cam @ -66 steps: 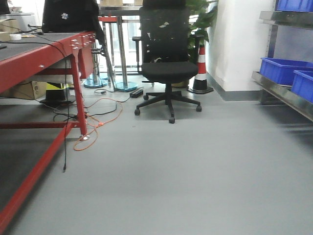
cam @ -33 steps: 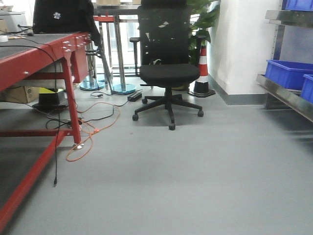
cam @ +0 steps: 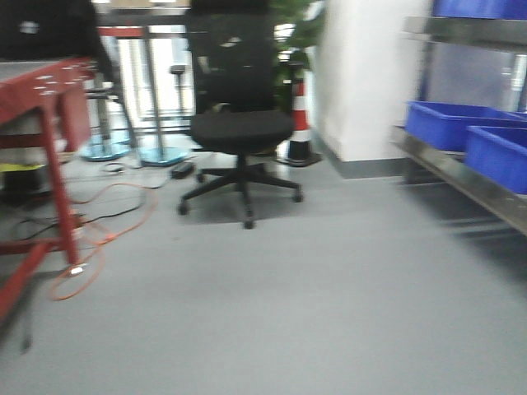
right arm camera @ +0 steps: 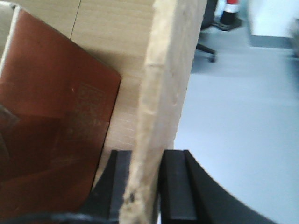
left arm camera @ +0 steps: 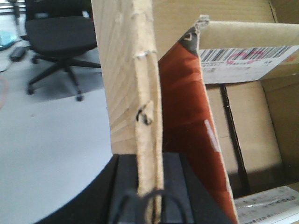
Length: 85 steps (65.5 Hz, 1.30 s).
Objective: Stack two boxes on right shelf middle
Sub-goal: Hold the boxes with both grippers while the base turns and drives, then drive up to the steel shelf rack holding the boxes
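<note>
Open floor (cam: pixel 313 288) ahead, grey and bare through the middle, front view smeared. Left edge of that lane is the red-framed work surface (cam: pixel 49 82), its leg standing in a loop of orange cable (cam: pixel 115 230). Right edge is the steel shelf (cam: pixel 428 163), front lip running diagonally toward the camera. At the far end, 1 black office chair (cam: pixel 239 123) sits near centre-left, 1 red/white traffic cone (cam: pixel 299 115) just behind it by the white wall corner (cam: pixel 362 74).

Blue bins on the shelf, 3 in view: 2 side by side on the mid level (cam: pixel 449 123) (cam: pixel 498 156), 1 on the level above (cam: pixel 478 6), cut off by the frame.

The cardboard carton (left arm camera: pixel 126 70) is up off the floor between both arms, well apart from the shelf. Left jaws are clamped on the raw top edge of one wall, black pads tight on either side. Right jaws pinch the opposite wall (right arm camera: pixel 168 70) the same way. Carton is open-topped: a barcode label (left arm camera: pixel 247 60) on a flap, a red-orange flat pack (left arm camera: pixel 187 116) leaning inside. Can't tell from the wrist cams whether it's 1 box or 2
</note>
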Motion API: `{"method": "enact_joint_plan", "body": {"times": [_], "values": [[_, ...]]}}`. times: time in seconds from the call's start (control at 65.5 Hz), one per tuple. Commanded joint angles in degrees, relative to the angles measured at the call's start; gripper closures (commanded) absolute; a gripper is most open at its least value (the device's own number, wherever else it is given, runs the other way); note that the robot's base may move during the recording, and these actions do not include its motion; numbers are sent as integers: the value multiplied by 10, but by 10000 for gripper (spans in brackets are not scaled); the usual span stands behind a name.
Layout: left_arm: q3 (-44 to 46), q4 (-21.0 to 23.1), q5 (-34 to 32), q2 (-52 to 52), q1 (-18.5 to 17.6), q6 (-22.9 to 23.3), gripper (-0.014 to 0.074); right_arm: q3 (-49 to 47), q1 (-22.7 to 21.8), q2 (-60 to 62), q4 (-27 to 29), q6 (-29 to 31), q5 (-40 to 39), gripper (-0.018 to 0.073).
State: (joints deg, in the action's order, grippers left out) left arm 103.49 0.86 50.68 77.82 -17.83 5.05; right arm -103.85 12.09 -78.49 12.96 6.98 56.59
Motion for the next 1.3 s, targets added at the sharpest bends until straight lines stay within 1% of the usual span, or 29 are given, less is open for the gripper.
{"method": "enact_joint_plan", "body": {"times": [0.0, 1.282], "values": [[7, -13, -41, -8, 2, -4, 708, -7, -4, 8, -17, 10, -22, 711], [7, -13, -41, -8, 2, -4, 708, -7, -4, 8, -17, 10, -22, 711]]}}
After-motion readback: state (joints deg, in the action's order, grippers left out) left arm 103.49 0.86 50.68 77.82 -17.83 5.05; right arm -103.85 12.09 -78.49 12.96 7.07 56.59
